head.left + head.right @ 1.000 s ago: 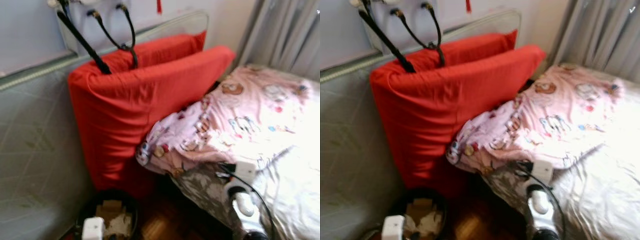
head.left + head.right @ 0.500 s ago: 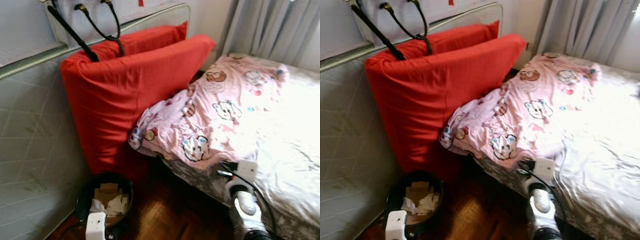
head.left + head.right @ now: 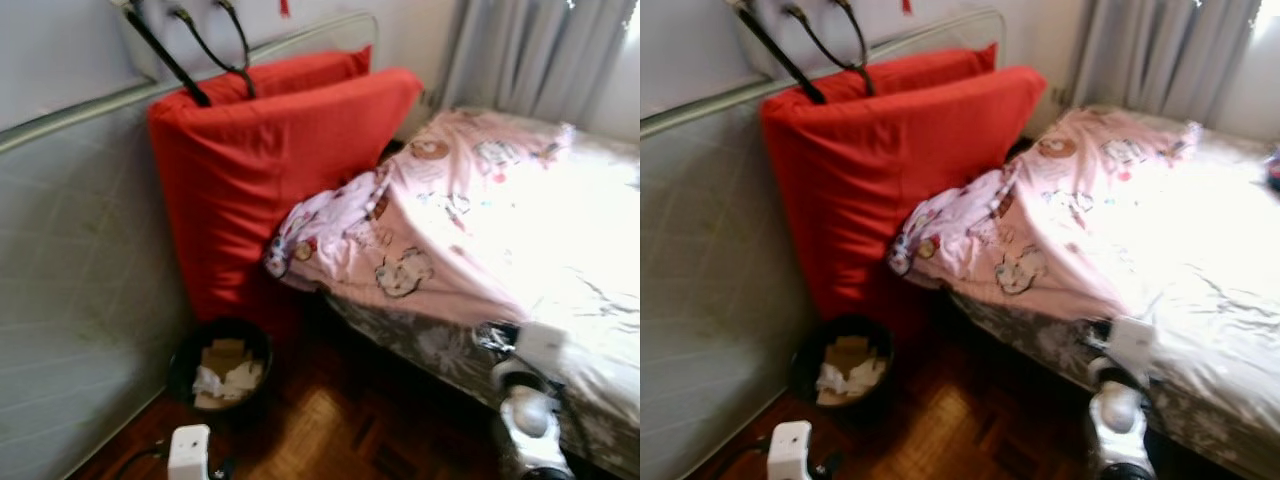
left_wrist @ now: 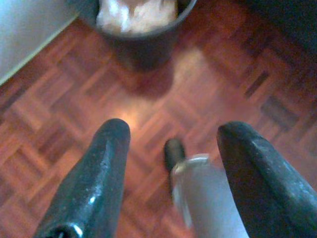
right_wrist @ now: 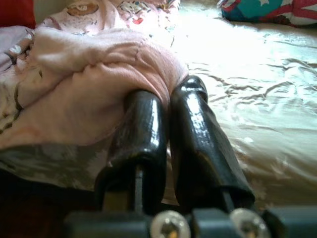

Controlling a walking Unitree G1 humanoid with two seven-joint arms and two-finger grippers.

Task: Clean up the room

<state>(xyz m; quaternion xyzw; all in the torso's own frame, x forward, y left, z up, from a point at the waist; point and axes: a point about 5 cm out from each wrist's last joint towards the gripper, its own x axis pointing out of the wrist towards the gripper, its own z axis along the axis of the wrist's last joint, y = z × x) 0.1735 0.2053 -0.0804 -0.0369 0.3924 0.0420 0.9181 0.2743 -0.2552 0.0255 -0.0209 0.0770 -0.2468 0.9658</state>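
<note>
The pink blanket (image 3: 440, 230) lies rumpled on the bed (image 3: 600, 300), its long axis running from the near left, where a bunched end overhangs the bed corner, toward the far right by the grey curtains (image 3: 540, 60). That bunched end points at the red cushions (image 3: 270, 170), which stand on edge against the padded grey panel (image 3: 80, 270) — the blanket end touches the nearer cushion.

The right gripper (image 5: 168, 106) is clenched, its two black fingers pressed together with the blanket's edge between them; its tips sit at the near edge of the blanket fold.

The left gripper (image 4: 171, 136) is released, fingers spread wide above the parquet floor (image 4: 213, 84), near a dark waste bin (image 3: 220, 365) holding paper scraps, at the foot of the cushions.
</note>
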